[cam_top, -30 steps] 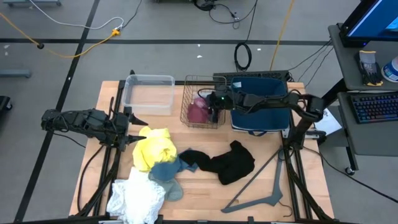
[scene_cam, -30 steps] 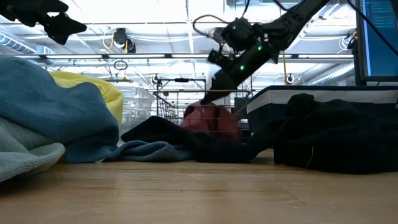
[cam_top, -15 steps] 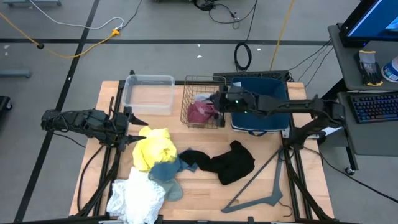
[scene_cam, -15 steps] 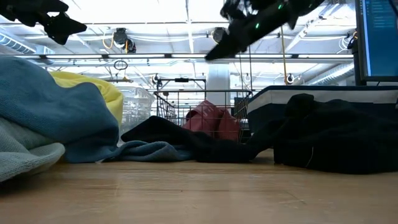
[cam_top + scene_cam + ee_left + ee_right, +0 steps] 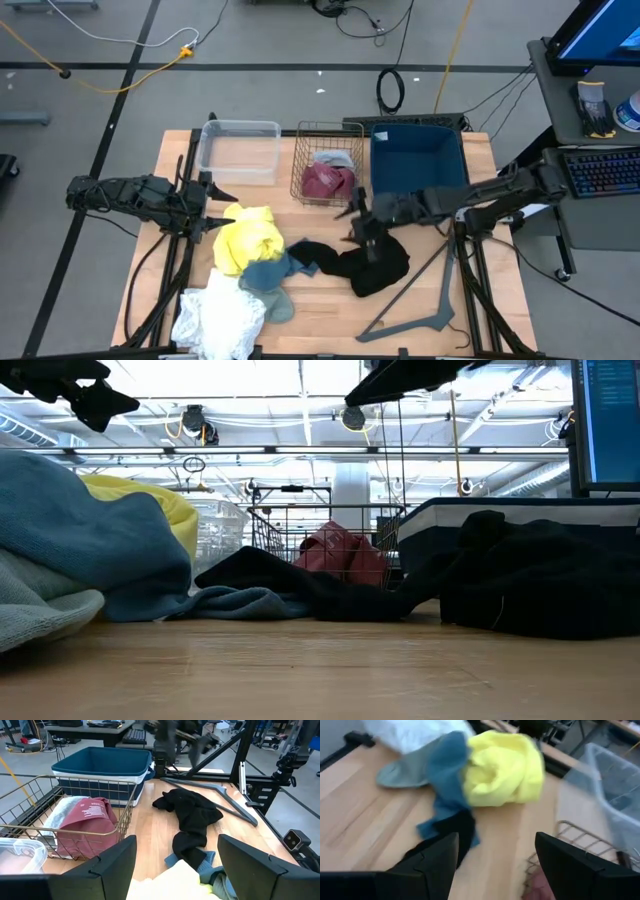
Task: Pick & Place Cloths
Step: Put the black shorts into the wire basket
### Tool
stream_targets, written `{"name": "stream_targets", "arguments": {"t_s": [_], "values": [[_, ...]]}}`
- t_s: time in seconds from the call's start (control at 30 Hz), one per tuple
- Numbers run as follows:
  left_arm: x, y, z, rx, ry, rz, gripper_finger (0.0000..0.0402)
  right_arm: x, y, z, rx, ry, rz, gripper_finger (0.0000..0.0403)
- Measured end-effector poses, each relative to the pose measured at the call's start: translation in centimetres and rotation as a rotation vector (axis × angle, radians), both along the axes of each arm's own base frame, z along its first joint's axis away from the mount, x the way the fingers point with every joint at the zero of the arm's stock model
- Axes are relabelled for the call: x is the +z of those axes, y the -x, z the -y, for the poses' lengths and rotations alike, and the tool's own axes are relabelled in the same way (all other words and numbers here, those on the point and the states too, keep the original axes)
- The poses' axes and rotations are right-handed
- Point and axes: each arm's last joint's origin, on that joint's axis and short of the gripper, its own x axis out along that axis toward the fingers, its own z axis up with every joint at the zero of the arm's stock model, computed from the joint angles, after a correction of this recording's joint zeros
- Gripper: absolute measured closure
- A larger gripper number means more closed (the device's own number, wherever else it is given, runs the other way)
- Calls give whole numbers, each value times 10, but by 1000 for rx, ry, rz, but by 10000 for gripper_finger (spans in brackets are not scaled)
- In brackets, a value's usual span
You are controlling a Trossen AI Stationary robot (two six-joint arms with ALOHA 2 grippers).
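Crumpled black cloth [image 5: 375,262] lies on the wooden table [image 5: 320,320] at approx 5 o'clock from centre, one sleeve trailing w/ its tip on top of the teal-blue cloth [image 5: 266,277]. At 9 o'clock of that sits the bunched yellow cloth [image 5: 248,238]; white cloth [image 5: 216,318] at 7 o'clock by the table edge. Folded maroon-pink cloth [image 5: 324,180] w/ a light grey cloth [image 5: 333,158] already lie in the wire basket [image 5: 300,170] at 12 o'clock.

Right gripper [image 5: 362,225] hovers high above the black cloth's top edge, fingers spread wide, nothing held. Left gripper [image 5: 214,192] waits at 9 o'clock, beside the yellow cloth, fingers also apart & empty.

Step, as I judge it: reach for next pick, prob. the black cloth. Next move needs a drop onto a raised fold, then a pinch.

Hard to tell: right wrist view is smeared. Low view cuts off both arms at top. Black cloth's underside is hidden.
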Motion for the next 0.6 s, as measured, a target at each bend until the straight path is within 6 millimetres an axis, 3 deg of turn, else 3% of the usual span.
{"name": "stream_targets", "arguments": {"t_s": [0.3, 0.6], "values": [[0, 0, 0, 1, 4, -1, 119, -13, 20, -43, -29, -41, -157, 146], [0, 0, 0, 3, 12, 0, 119, -24, 40, -64, -84, -146, -327, 147]]}}
